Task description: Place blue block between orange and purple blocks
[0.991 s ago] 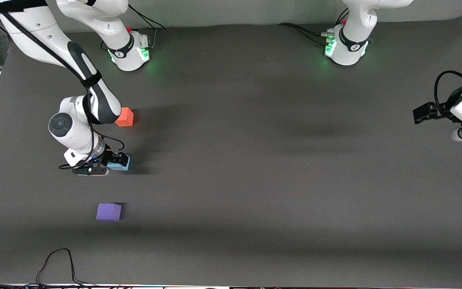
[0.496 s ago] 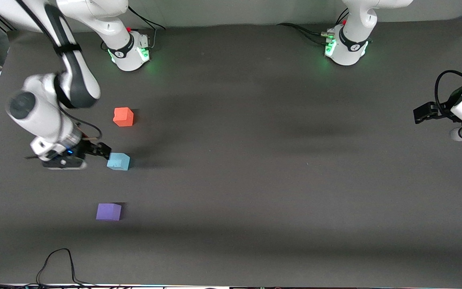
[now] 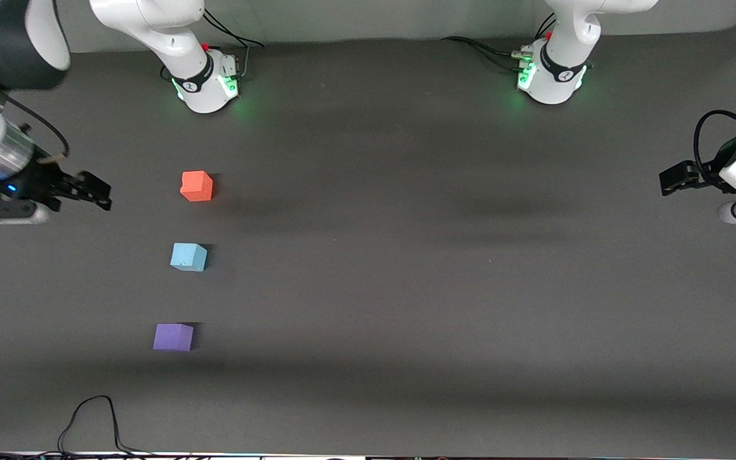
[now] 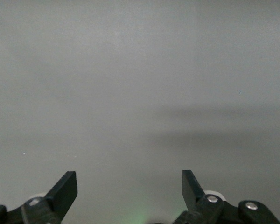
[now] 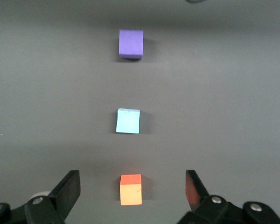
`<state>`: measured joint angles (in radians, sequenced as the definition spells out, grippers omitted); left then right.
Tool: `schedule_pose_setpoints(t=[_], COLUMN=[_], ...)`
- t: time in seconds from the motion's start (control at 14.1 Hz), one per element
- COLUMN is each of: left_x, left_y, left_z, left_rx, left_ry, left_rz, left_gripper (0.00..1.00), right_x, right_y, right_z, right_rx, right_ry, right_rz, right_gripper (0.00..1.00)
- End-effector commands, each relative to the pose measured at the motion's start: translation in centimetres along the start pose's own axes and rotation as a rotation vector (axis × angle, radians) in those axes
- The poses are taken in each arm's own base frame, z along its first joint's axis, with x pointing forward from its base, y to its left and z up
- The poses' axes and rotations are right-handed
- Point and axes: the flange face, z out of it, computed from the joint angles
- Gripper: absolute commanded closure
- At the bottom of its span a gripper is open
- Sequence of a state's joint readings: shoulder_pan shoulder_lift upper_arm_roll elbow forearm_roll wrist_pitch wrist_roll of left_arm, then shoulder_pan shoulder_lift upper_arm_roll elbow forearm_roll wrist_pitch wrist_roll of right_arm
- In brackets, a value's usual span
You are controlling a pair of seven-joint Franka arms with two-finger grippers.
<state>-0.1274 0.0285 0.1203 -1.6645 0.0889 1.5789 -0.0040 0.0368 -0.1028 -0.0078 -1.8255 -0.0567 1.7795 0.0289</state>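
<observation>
The blue block [image 3: 188, 257] rests on the table in a line between the orange block [image 3: 197, 186] and the purple block [image 3: 173, 337], apart from both. The orange one is farthest from the front camera and the purple one nearest. My right gripper [image 3: 96, 191] hangs open and empty over the table at the right arm's end, off to the side of the orange block. Its wrist view shows the purple block [image 5: 131, 44], the blue block [image 5: 128, 121] and the orange block [image 5: 131, 189] in a row past the open right gripper [image 5: 131, 179]. My left gripper [image 3: 671, 179] waits open at the left arm's end; the left gripper [image 4: 129, 179] faces only bare table.
A black cable [image 3: 90, 418] loops on the table near the front edge, nearer to the camera than the purple block. The two arm bases [image 3: 205, 80] [image 3: 550, 73] stand along the table's back edge.
My right gripper has come off the blue block, risen and drawn away toward the right arm's end of the table. The blue block stays where it was. The left arm has not moved.
</observation>
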Motion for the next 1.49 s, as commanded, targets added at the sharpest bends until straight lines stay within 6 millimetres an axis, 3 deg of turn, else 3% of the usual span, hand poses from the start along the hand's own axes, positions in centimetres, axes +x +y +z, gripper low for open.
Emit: schedule_pose_setpoints(t=[0.0, 0.35, 1.42], left_x=[0.1, 0.1, 0.6], left_y=[-0.1, -0.1, 0.0], left_z=[-0.5, -0.5, -1.5], left_rx=[-0.002, -0.002, -0.049], left_ry=[-0.009, -0.009, 0.029], left_rz=[0.015, 0.015, -0.003], left_gripper=[0.0, 0.0, 0.0], right_x=[-1.6, -1.0, -1.2], right_y=[0.1, -0.1, 0.4], right_z=[-3.1, -1.3, -0.7], right_rx=[0.029, 0.023, 0.03], right_ry=[0.027, -0.002, -0.021], right_rz=[-0.024, -0.031, -0.018], right_gripper=[0.0, 0.0, 0.0])
